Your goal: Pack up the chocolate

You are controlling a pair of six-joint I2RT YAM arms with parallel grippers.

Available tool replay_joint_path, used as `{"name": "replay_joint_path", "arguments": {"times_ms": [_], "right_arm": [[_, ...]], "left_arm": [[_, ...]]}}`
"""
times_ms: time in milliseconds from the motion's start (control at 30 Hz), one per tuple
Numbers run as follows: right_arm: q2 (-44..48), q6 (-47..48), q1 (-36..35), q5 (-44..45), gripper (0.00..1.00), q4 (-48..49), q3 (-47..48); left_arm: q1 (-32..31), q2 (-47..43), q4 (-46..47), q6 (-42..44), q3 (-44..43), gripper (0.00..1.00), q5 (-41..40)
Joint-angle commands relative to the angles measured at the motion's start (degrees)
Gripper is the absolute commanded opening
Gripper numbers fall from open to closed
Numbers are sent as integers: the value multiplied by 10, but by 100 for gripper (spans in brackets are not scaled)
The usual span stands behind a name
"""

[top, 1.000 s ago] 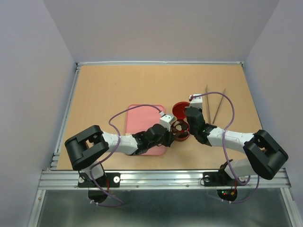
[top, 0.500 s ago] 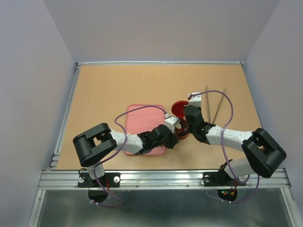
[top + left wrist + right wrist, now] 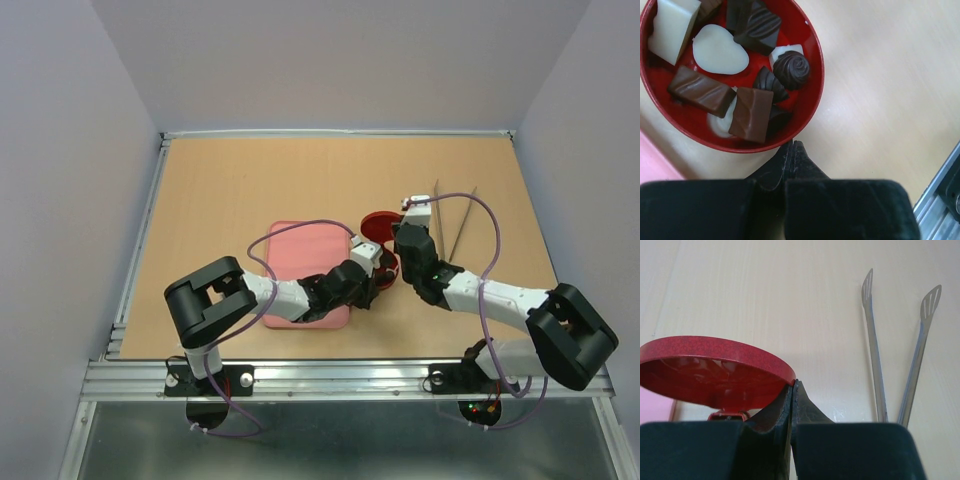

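Note:
The chocolate (image 3: 751,114) lies in the open round red tin (image 3: 816,75): several dark brown and cream-white pieces. My left gripper (image 3: 791,145) is shut, its tips pinching the tin's near rim. From above, the tin (image 3: 389,264) sits right of the pink tray, with the left gripper (image 3: 375,272) at its near-left edge. My right gripper (image 3: 793,385) is shut on the edge of the red lid (image 3: 715,352) and holds it tilted above the table. In the top view the lid (image 3: 377,227) hangs just beyond the tin, beside the right gripper (image 3: 396,233).
The pink tray (image 3: 305,255) lies left of the tin, partly under my left arm. Metal tongs (image 3: 455,220) lie on the table right of the lid, and they show in the right wrist view (image 3: 872,340). Low walls border the table.
My left arm has stretched further right and the tin has shifted slightly toward the far right with it. My right gripper and the lid have moved a little away from me.

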State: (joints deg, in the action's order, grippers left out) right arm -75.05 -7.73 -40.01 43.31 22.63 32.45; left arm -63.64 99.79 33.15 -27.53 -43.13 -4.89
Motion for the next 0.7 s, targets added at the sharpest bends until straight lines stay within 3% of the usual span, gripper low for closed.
{"name": "replay_joint_path", "arguments": {"times_ms": [0,667], "right_arm": [[28,-13,-9,1,1,36,-19],[10,-16,-26,-4,0,30,-50]], "left_arm": [[8,10,13,0,-28,0,-28],[42,32,46,6,-28,0,-41]]}}
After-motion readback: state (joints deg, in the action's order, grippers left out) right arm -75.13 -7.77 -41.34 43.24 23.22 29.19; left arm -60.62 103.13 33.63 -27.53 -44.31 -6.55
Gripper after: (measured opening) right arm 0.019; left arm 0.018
